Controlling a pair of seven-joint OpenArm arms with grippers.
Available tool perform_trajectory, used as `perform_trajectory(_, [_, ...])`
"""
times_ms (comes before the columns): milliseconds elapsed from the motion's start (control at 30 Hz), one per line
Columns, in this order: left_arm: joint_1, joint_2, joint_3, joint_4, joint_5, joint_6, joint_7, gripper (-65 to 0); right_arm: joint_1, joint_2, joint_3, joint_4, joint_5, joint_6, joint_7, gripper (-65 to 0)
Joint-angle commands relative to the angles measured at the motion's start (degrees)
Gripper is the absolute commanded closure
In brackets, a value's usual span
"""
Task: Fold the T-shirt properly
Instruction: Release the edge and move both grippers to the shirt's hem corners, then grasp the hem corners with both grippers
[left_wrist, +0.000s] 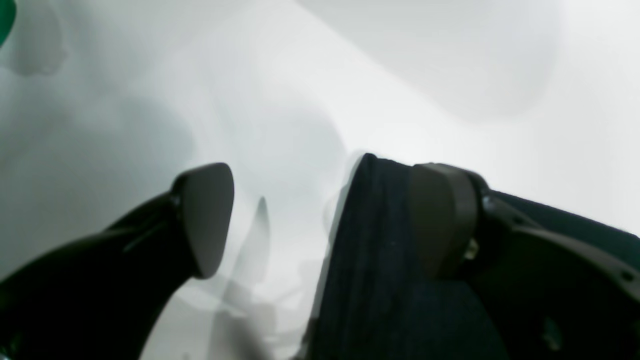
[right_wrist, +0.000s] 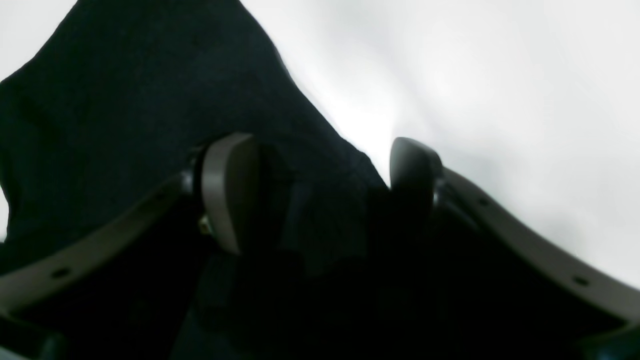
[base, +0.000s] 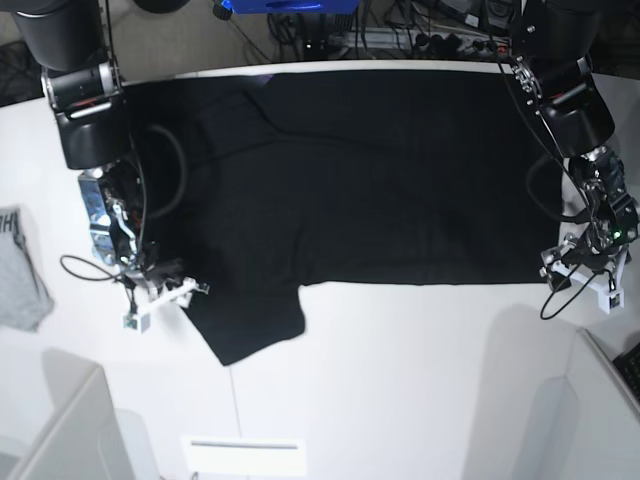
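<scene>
**The shirt is flat, but the folding has hardly begun**

Left wrist view: my left jaws (left_wrist: 320, 220) stand wide apart. One pad (left_wrist: 442, 220) hovers above the edge of the black T-shirt (left_wrist: 370, 260). The other pad hangs over the bare white counter (left_wrist: 450, 60). Nothing is pinched between them, so I am not holding the cloth.

Right wrist view: my right jaws (right_wrist: 320, 195) are wide open too. The T-shirt (right_wrist: 125, 100) lies under and between the pads, close to its edge. I cannot see any squeeze on it.

Base view: the T-shirt (base: 380, 190) is spread out wide across the counter (base: 420, 380), plain side up. One sleeve sticks out toward the front. My right jaws (base: 160, 290) sit at one end of the shirt and my left jaws (base: 585, 270) at the other. A small grey garment (base: 20, 270) lies off to the side.

I think most of the folds are still left to do.
</scene>
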Motion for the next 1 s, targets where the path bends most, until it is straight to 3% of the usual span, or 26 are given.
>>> perform_trajectory(0, [-1.72, -1.2, -0.18, -0.01, -0.05, 0.01, -0.75, -52.3, 0.64, 0.42, 0.14, 0.38, 0.68, 0.17, -1.56, -32.4])
perform_trajectory(200, [-3.65, -0.94, 0.34, -4.41, -0.05, 0.01, -5.49, -52.3, 0.02, 0.06, 0.14, 0.38, 0.94, 0.17, -1.56, 0.0])
perform_trajectory(367, [-3.65, -0.94, 0.34, -8.19, -0.05, 0.01, -9.45, -52.5, 0.02, -0.46, 0.31, 0.38, 0.86, 0.17, -1.56, 0.0])
perform_trajectory(633, [-4.53, -0.76, 0.61, -10.3, -0.05, 0.01, -9.8, -52.5, 0.11, -0.73, 0.22, 0.38, 0.86, 0.17, -1.56, 0.0])
perform_trajectory(800, [-6.82, -0.85, 7.03, -14.17, -0.05, 0.01, -9.8, -52.5, 0.11, -0.73, 0.22, 0.38, 0.86, 0.17, -1.56, 0.0])
perform_trajectory(967, [-8.14, -0.85, 8.26, -17.59, -0.14, 0.01, -9.8, -52.5, 0.02, -0.73, 0.4, 0.38, 0.86, 0.17, -1.65, 0.0])
